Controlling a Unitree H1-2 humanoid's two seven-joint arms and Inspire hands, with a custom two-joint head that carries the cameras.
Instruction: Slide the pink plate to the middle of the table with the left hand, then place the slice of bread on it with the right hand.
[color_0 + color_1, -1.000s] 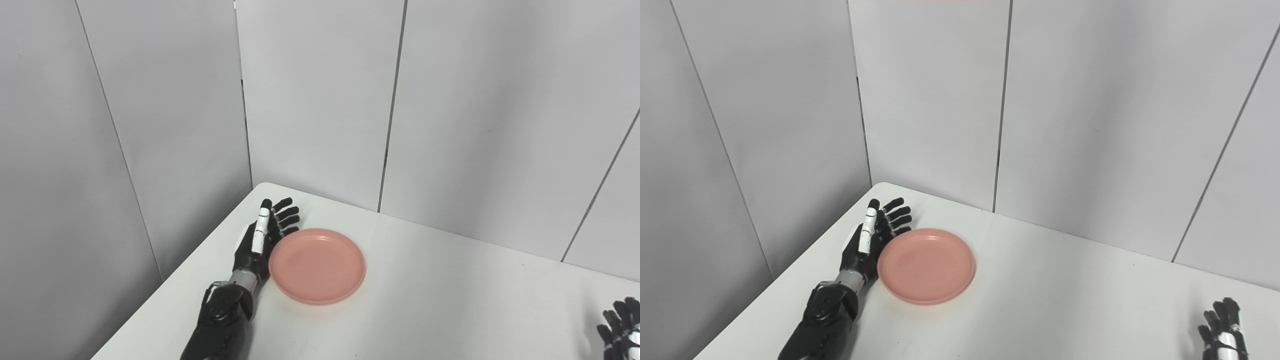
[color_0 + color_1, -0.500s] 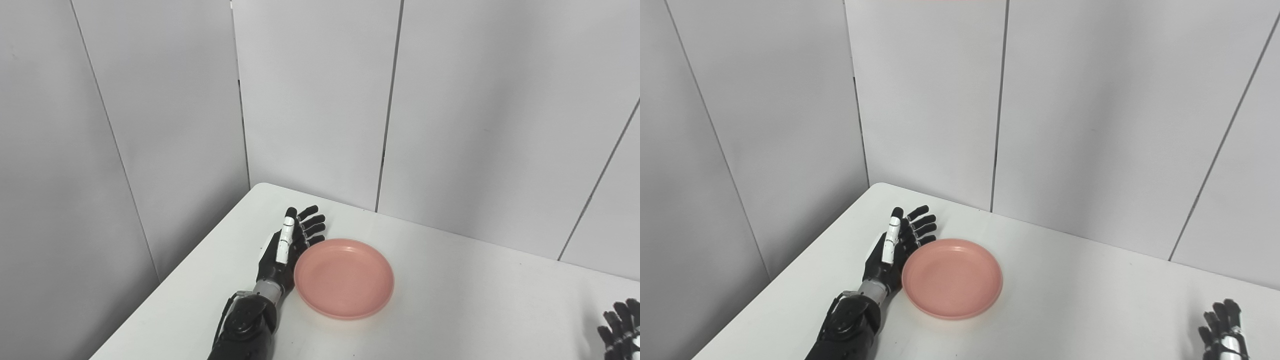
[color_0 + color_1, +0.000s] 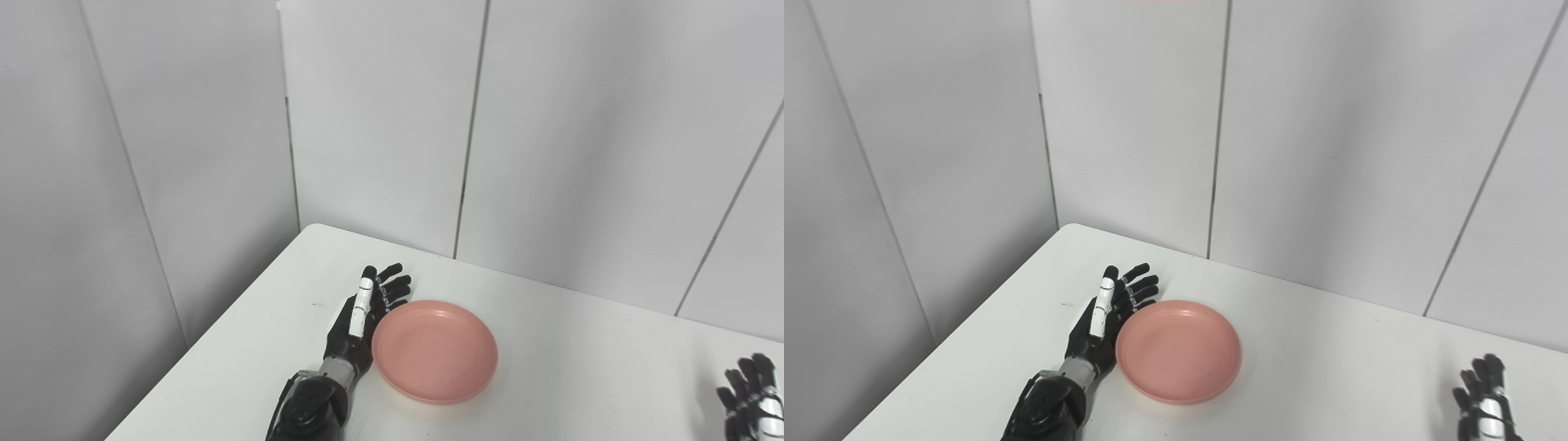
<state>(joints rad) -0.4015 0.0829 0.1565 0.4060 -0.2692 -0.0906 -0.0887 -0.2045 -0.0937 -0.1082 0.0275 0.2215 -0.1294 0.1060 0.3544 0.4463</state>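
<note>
The robot's black left hand (image 3: 362, 318) stands on edge on the white table (image 3: 551, 367), fingers spread and straight, gripping nothing, its palm side flat against the near-left rim of the round, shallow pink plastic plate (image 3: 435, 350). Over the last 1 second hand and plate have travelled together to the hand's right, away from the table's left edge; the contact has not broken, so the plate has been pushed, not lifted. The camera has also turned a little, since the wall seams have shifted, so part of the real travel is hidden by the view's own. A small dark speck on the tabletop now shows to the left of the hand.

I judge the slide to be under way but unfinished: much bare table lies on the plate's far side from the hand, so the push probably needs to go on rightward.

The black right hand (image 3: 1485, 407) sits well apart, low at the frame's right corner, fingers spread upward and holding nothing. No slice of bread is visible in either view, so step 2 has not begun.
</note>
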